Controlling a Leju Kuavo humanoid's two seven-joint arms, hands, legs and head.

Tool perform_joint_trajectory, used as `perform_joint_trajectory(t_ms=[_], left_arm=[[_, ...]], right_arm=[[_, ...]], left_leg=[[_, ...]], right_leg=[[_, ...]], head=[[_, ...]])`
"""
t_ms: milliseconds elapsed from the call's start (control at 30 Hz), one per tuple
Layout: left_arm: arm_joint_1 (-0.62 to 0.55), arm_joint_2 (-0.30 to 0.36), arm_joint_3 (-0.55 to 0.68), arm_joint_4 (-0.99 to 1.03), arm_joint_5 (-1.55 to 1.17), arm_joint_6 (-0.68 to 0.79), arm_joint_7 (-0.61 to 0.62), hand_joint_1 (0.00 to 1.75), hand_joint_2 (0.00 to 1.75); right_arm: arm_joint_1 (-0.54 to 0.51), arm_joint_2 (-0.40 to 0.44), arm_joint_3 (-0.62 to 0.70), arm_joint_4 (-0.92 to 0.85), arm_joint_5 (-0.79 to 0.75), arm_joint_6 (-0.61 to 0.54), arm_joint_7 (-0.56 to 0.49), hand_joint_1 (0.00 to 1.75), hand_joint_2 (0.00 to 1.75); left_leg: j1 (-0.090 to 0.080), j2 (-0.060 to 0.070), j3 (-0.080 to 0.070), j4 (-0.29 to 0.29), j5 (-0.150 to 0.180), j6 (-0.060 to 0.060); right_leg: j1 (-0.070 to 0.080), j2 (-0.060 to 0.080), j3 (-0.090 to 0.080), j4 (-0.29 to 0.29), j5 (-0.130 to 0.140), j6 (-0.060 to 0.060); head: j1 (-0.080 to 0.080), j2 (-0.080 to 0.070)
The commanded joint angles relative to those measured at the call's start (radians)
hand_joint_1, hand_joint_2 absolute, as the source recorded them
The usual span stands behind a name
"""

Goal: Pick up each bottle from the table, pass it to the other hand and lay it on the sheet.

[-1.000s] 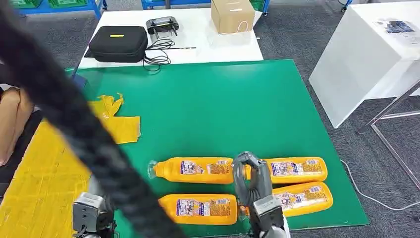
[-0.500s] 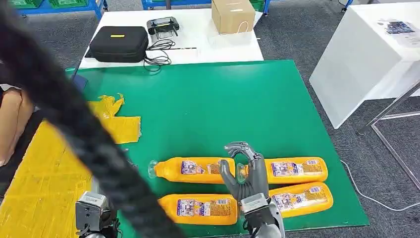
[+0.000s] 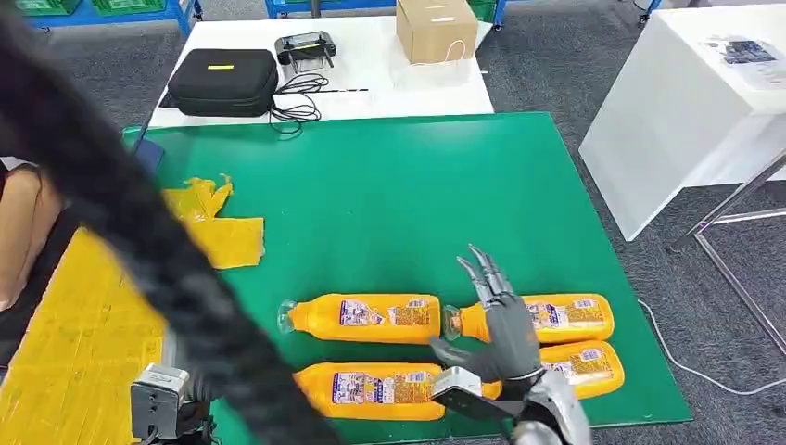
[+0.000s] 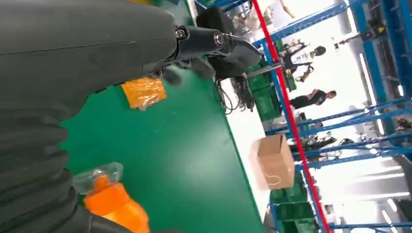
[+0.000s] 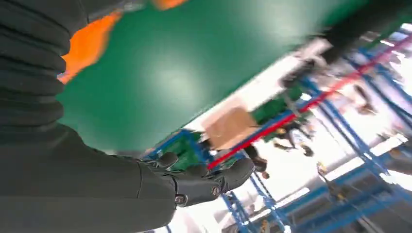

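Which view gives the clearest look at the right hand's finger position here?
The head view: the right hand hovers over the right-side bottles, fingers spread, holding nothing. The right wrist view shows its grey cover and dark fingers, blurred against the background.

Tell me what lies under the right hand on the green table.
The right hand hangs open over the two right-side orange bottles. It hides their middle parts and part of the green table.
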Motion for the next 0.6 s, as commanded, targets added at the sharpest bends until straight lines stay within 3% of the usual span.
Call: perform_joint_trajectory(t_ms=[33, 367, 600], left_arm=[[-0.002, -0.028, 0.043, 0.033, -0.022, -0.02, 0.02, 0.0, 1.75], [-0.007, -0.029, 0.039, 0.06, -0.041, -0.025, 0.032, 0.0, 1.75], [-0.013, -0.029, 0.033, 0.088, -0.037, -0.047, 0.037, 0.0, 1.75]], right_arm=[[0.045, -0.109, -0.235, 0.008, 0.032, 0.043, 0.006, 0.0, 1.75], [0.04, -0.125, -0.3, 0.042, 0.095, 0.051, 0.034, 0.0, 1.75], [0.02, -0.182, -0.304, 0.111, 0.176, 0.09, 0.048, 0.0, 1.75]], left_leg=[[0.0, -0.002, 0.002, 0.0, -0.001, 0.001], [0.001, -0.001, 0.006, 0.0, -0.003, 0.001], [0.0, 0.0, 0.006, -0.001, -0.002, 0.001]], right_leg=[[0.0, -0.003, 0.004, -0.001, -0.001, 0.0], [0.001, -0.003, 0.008, -0.002, -0.002, -0.001], [0.0, -0.001, 0.007, -0.003, -0.001, 0.0]], head=[[0.0, 0.0], [0.0, 0.0], [0.0, 0.0]])
